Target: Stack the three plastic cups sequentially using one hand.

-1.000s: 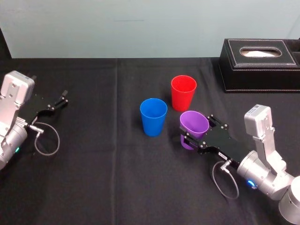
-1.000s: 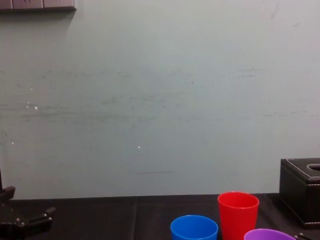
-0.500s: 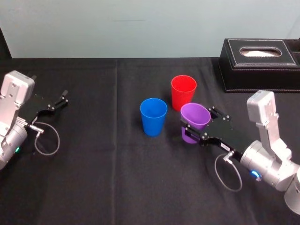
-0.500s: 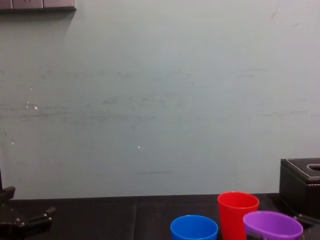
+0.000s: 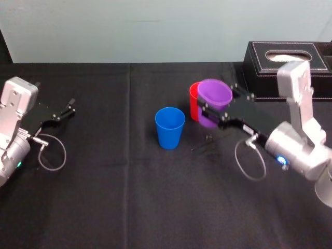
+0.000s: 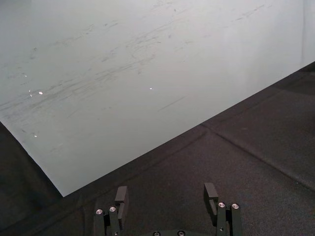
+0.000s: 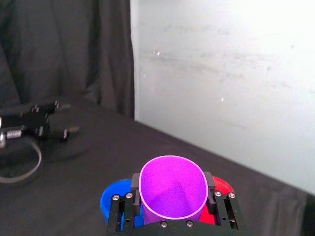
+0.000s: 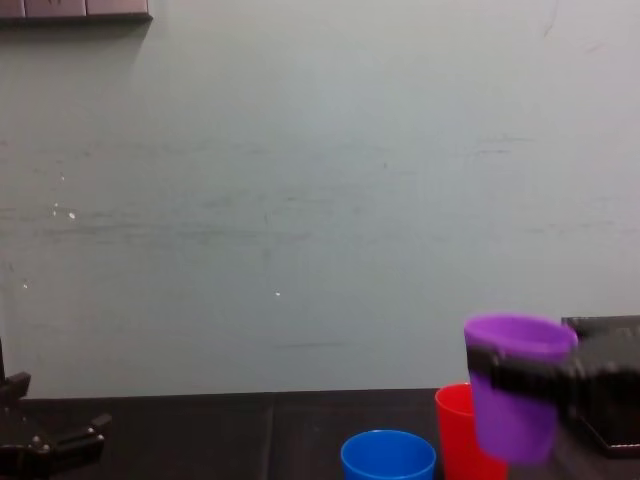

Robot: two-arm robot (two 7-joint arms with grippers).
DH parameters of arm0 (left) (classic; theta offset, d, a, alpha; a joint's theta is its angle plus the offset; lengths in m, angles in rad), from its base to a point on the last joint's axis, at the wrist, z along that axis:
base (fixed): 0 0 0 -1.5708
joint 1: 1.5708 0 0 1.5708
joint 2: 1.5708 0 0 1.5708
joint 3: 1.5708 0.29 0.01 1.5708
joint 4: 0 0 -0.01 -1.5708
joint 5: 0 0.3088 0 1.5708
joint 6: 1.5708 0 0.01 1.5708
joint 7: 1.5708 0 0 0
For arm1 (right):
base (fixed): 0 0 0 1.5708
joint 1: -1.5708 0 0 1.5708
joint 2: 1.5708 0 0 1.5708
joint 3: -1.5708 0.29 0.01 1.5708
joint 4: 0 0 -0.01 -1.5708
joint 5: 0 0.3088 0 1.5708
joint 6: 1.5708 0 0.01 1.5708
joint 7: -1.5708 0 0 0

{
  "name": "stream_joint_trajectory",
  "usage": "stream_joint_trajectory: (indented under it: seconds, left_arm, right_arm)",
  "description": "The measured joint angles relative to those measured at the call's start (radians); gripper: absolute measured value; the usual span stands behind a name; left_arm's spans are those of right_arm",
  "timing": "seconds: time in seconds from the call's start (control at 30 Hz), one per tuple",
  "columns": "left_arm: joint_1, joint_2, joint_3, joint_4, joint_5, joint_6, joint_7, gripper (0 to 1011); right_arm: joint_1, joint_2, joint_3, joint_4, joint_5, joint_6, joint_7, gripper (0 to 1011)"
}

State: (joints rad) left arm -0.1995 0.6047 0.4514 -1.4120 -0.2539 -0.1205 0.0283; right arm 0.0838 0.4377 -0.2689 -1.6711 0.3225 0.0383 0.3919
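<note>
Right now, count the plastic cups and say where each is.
3. The purple cup is held aloft in the right gripper; the red cup stands close beside it; the blue cup stands left of both.

I see my right hand (image 5: pixel 220 111) gripping the purple cup (image 5: pixel 214 94), which partly covers the red cup (image 5: pixel 193 101). The blue cup (image 5: pixel 169 127) stands apart, leftward. My left hand (image 5: pixel 65 111) hovers above the tabletop (image 5: pixel 129 197).

Wall (image 8: pixel 300 200): pale grey-green, scuffed, evenly lit; stands beyond the right tool (image 5: pixel 218 104). Counter (image 5: pixel 129 197) under the tool: black cloth, one crease. Dark curtain (image 7: pixel 64 49) meets the wall's edge, far left of the tool.
</note>
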Motion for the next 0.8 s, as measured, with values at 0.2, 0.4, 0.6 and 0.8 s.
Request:
stream_joint_trajectory:
  seconds: [0.2,0.4,0.6,0.8]
  left_arm:
    - [0.000,0.000,0.000,0.000,0.000,0.000,0.000,1005]
    - [0.000,0.000,0.000,0.000,0.000,0.000,0.000,1005]
    - [0.000,0.000,0.000,0.000,0.000,0.000,0.000,1005]
    - [0.000,0.000,0.000,0.000,0.000,0.000,0.000,1005]
  right_arm:
    - [0.065,-0.022,0.002,0.009,0.025,0.042,-0.014,731]
    - [0.121,-0.040,-0.008,0.038,0.032,0.070,-0.030,732]
    - [0.160,-0.048,-0.017,0.074,0.035,0.082,-0.035,731]
    - [0.210,-0.056,-0.034,0.140,0.024,0.075,-0.034,732]
